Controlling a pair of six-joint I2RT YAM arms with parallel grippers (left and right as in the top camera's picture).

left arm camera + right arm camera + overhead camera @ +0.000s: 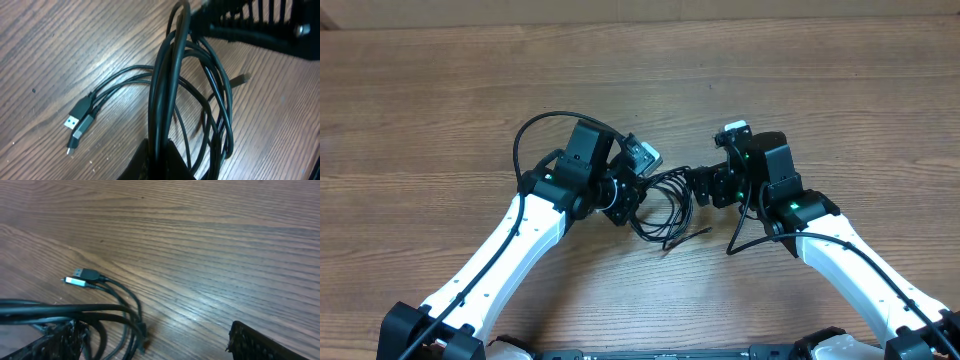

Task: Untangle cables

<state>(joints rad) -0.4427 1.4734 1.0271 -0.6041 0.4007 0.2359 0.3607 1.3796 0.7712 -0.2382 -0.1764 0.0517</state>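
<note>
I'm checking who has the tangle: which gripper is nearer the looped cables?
Left. The left gripper is shut on the looped cables. The right gripper stands open at their opposite side, close to the loops but not closed on them.

Overhead: cables (665,205) partly hidden under left gripper (632,195) and right gripper (702,186); plugs (667,244) too small to tell. Left wrist: cables cut off at bottom edge, right gripper blurred. Right wrist: cables leave left edge; fingers (260,342) cropped.
</note>
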